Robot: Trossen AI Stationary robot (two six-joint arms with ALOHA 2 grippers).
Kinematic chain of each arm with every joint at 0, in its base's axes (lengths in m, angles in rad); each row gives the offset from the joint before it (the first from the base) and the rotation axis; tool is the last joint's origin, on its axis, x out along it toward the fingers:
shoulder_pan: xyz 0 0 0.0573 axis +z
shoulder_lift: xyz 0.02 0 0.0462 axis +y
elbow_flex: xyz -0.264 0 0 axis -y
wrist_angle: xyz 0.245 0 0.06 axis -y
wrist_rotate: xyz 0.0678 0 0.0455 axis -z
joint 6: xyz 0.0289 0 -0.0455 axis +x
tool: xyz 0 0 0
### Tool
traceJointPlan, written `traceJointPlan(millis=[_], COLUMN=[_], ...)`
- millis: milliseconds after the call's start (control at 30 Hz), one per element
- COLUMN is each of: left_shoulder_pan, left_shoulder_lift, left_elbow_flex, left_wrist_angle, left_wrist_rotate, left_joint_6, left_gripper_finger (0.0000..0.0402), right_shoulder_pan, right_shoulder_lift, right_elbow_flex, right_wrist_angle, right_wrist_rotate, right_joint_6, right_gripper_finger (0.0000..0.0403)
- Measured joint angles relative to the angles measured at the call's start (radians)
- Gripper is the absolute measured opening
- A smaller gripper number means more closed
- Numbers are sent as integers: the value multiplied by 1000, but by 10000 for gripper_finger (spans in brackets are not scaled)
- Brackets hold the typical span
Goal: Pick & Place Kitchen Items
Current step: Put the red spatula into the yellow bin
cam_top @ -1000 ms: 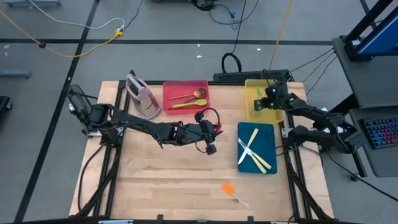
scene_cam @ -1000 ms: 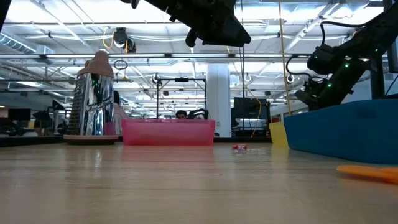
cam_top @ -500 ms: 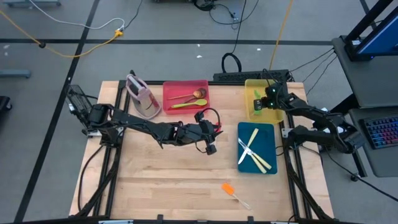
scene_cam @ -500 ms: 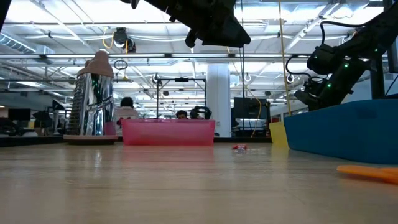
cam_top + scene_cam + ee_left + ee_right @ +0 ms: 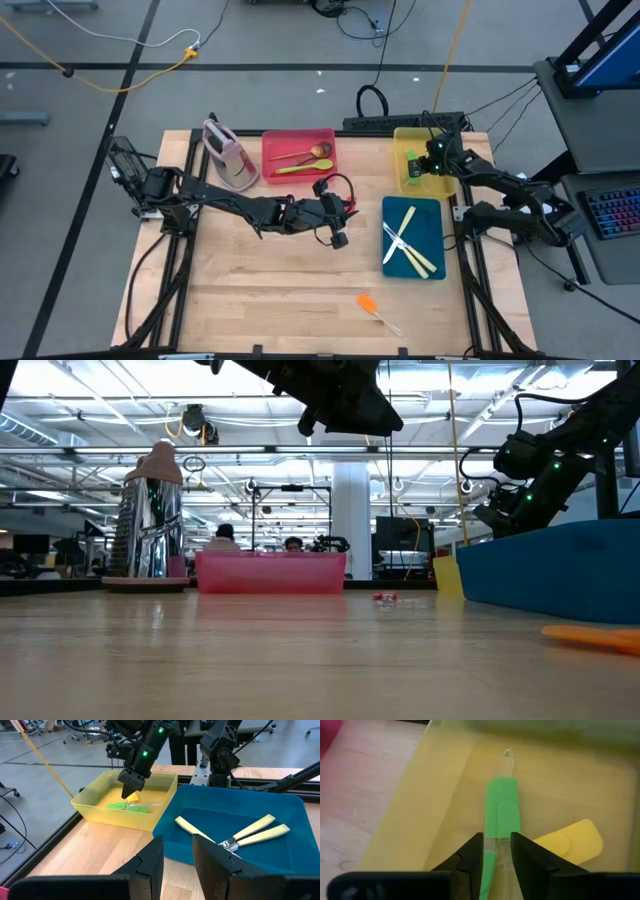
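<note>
Parting a little, the right gripper over the yellow tray has just let go: its fingers stand slightly apart, and the green spatula lies flat on the tray floor beside a yellow spatula head, where a second ago it was still pinched. That item looks delivered. The left gripper waits mid-table, fingers partly apart and empty, beside the blue tray. An orange spatula lies on the table, seemingly next.
</note>
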Motion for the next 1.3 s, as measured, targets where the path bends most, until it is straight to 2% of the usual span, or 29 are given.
traceJointPlan(millis=[167,400,600,800,900,1200,1300], left_shoulder_pan=[0,0,0,0,0,32,51], left_shoulder_lift=[0,0,1,18,41,100,122], left_elbow_flex=[0,0,0,-1,0,0,1], left_wrist_angle=[0,-6,-121,-217,-213,-212,-195], left_wrist_rotate=[0,0,12,12,12,13,53], left_joint_6=[0,-68,-168,-242,-253,-311,-331], left_gripper_finger=[108,108,108,108,108,109,109], right_shoulder_pan=[0,0,40,138,204,420,486], right_shoulder_lift=[0,0,-1,-1,-1,-5,-5], right_elbow_flex=[0,0,0,0,0,0,0], right_wrist_angle=[0,0,86,231,272,320,322], right_wrist_rotate=[0,0,2,-1,-1,-2,-1], right_joint_6=[0,-7,-136,-154,-173,-202,-202], right_gripper_finger=[102,91,87,86,86,86,86])
